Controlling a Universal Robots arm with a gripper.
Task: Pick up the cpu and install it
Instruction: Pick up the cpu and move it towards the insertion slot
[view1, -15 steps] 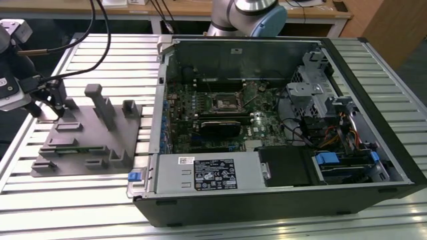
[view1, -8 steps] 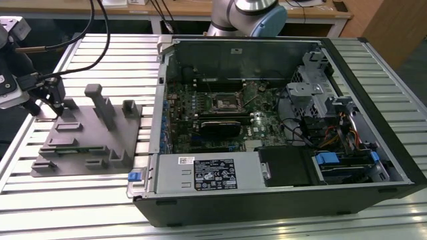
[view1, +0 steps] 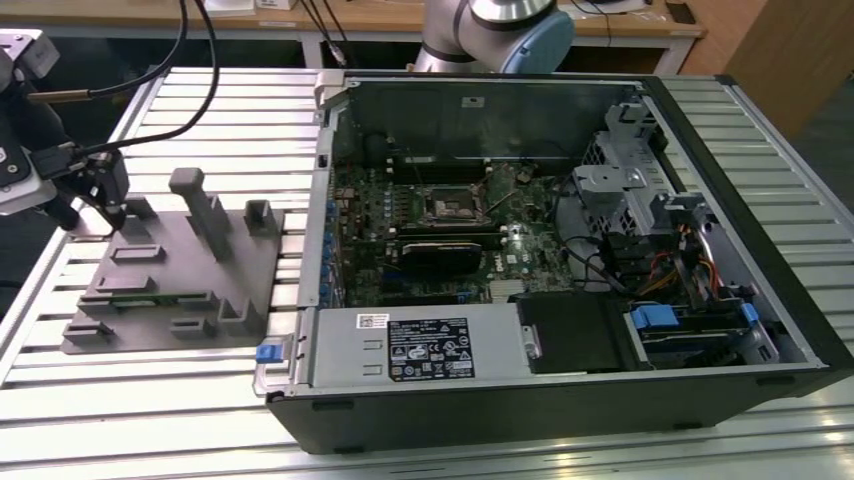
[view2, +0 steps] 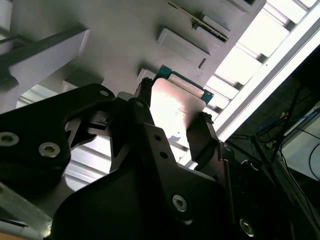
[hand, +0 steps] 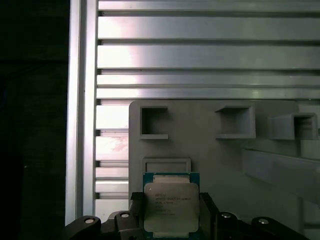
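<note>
Only the thin edges of the cpu (hand: 171, 202) are gripped, so a small slip or tilt could twist it loose onto the grey holder plate (hand: 200, 150) or the slatted tabletop (hand: 200, 55). A skewed chip would also seat badly in the motherboard socket (view1: 451, 205). The hand (view2: 174, 120) is wide open, with fingertips (view2: 200, 137) clamped on opposite sides of the cpu. It sits over the plate, at the exterior view's left.
</note>
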